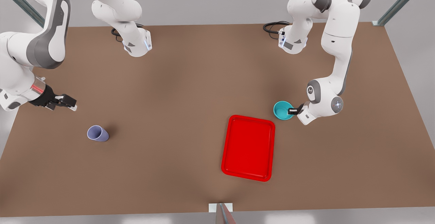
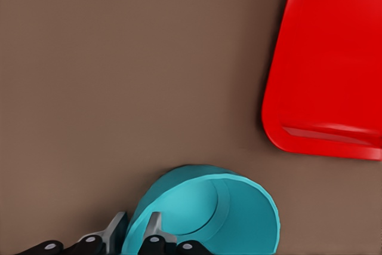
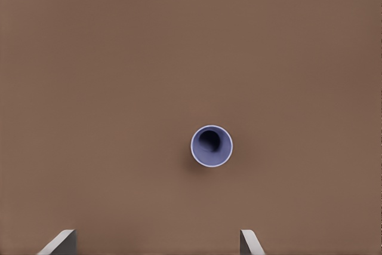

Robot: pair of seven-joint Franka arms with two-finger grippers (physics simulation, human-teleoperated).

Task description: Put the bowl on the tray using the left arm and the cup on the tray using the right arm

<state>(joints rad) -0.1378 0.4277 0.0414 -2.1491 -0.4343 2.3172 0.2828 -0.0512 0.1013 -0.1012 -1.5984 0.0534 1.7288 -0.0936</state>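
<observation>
While I watch through the left wrist view, the left gripper (image 2: 136,234) sits right at the bowl (image 2: 230,216), one finger (image 2: 154,226) inside the teal wall and the other finger (image 2: 113,231) outside it, so the jaws are pinched on the rim. In the front view I see that same left gripper (image 1: 294,110) at the bowl's (image 1: 281,110) side nearest the front view's right, with the bowl on the brown table (image 1: 176,81) just beside the upper right corner of the tray (image 1: 248,147), near it but not touching. From the left wrist view the tray (image 2: 334,58) lies flat with its rounded corner a little way off from the bowl, bare table between them. Whether the bowl rests on the table or is raised a little, I cannot tell. Farther out, the cup (image 1: 98,133) stands upright on the table toward the front view's left, well apart from the tray and the bowl. The right gripper (image 1: 69,102) hangs above the table at the front view's left edge, up and to the left of the cup and clear of it. In the right wrist view I look nearly straight down into the cup (image 3: 211,146), its mouth open upward, and the two fingertips (image 3: 59,242) of the right gripper stand wide apart with nothing between them.
</observation>
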